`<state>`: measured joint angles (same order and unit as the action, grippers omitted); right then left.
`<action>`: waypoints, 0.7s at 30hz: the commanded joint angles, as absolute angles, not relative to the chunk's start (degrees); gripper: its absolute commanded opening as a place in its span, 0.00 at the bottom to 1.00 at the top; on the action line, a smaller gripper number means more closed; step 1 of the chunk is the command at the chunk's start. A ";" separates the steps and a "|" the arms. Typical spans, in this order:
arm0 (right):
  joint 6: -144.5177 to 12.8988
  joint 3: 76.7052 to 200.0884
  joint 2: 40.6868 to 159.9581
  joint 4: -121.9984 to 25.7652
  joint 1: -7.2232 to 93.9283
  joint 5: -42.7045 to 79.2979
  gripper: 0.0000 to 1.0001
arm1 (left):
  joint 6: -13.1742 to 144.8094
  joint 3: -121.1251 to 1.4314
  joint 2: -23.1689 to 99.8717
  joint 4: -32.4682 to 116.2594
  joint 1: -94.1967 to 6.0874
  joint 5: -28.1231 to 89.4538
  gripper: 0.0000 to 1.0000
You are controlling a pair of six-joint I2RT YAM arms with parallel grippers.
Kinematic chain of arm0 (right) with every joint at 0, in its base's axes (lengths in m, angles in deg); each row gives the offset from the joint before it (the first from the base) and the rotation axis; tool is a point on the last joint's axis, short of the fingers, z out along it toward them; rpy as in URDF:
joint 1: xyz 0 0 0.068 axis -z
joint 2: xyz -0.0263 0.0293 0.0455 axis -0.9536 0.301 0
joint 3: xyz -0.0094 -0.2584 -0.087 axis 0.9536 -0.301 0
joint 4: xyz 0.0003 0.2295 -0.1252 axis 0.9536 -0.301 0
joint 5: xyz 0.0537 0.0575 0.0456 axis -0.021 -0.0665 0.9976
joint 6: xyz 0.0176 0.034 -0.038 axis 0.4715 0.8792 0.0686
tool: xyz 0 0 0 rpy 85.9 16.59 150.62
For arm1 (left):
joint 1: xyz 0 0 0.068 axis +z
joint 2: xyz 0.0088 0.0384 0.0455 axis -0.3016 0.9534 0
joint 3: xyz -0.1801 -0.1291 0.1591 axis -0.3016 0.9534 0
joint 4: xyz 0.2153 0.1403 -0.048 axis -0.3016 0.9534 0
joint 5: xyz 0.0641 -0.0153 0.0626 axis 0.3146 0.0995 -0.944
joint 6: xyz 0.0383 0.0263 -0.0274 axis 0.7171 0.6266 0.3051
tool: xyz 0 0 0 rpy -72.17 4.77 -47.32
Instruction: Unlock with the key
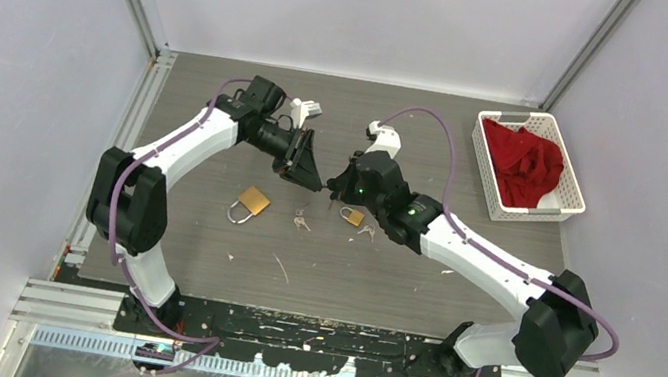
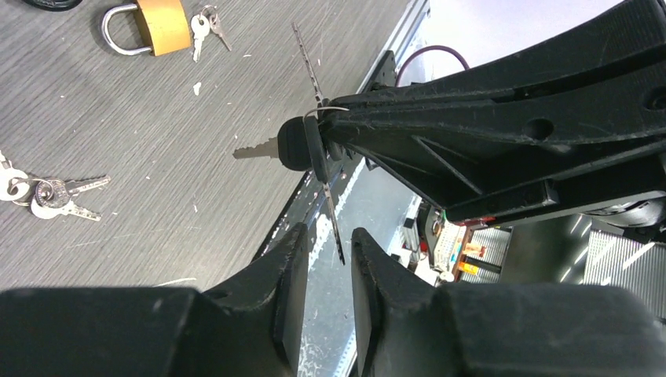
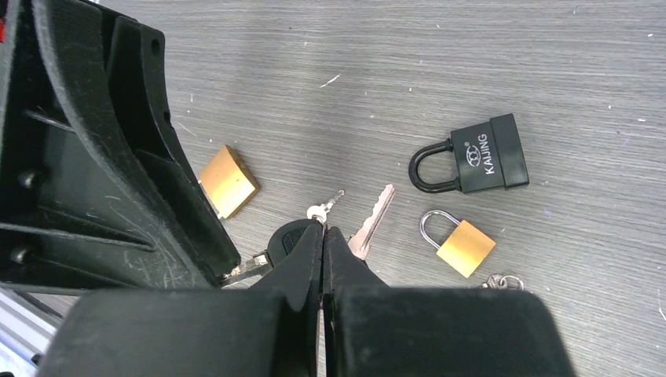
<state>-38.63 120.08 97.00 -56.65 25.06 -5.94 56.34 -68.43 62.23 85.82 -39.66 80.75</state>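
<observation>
My right gripper [image 1: 338, 187] [image 3: 322, 232] is shut on a bunch of keys, held above the table. A black-headed key [image 3: 287, 239] [image 2: 294, 145] sticks out on one side of its fingers and a silver key [image 3: 373, 220] on the other. In the left wrist view a thin key blade [image 2: 334, 212], seen edge-on, hangs down to the mouth of my left gripper [image 2: 326, 239] [image 1: 309, 177]. That gripper's jaws stand slightly apart, with a gap on both sides of the blade. A black padlock [image 3: 479, 157] and a small brass padlock [image 3: 463, 243] [image 1: 352, 217] lie on the table below.
A larger brass padlock [image 1: 252, 202] [image 2: 153, 23] lies left of centre with small keys [image 2: 206, 27] beside it. More loose keys [image 1: 301, 222] [image 2: 47, 192] lie nearby. A white basket [image 1: 569, 180] holding red cloth stands at the back right.
</observation>
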 commanded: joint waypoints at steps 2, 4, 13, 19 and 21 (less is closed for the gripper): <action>-38.46 123.86 98.00 -54.97 24.27 -7.44 0.01 | 56.36 -68.76 59.77 84.37 -39.72 81.92 0.24; -38.52 124.22 98.44 -55.30 24.15 -7.54 0.01 | 57.29 -68.94 59.95 85.26 -39.72 81.61 0.21; -39.11 124.75 98.59 -56.22 23.88 -8.28 0.01 | 64.91 -69.98 58.95 90.84 -39.71 80.43 0.00; -39.72 124.70 98.16 -55.64 23.87 -6.70 0.02 | 67.83 -70.74 59.49 95.15 -39.70 80.68 0.00; -40.36 124.90 97.77 -55.25 23.88 -3.83 0.25 | 71.32 -72.73 59.65 98.92 -39.70 80.28 0.00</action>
<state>-39.00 122.51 99.75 -57.72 23.68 -5.75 65.04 -68.58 62.21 91.94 -39.53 78.72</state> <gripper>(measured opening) 0.058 0.009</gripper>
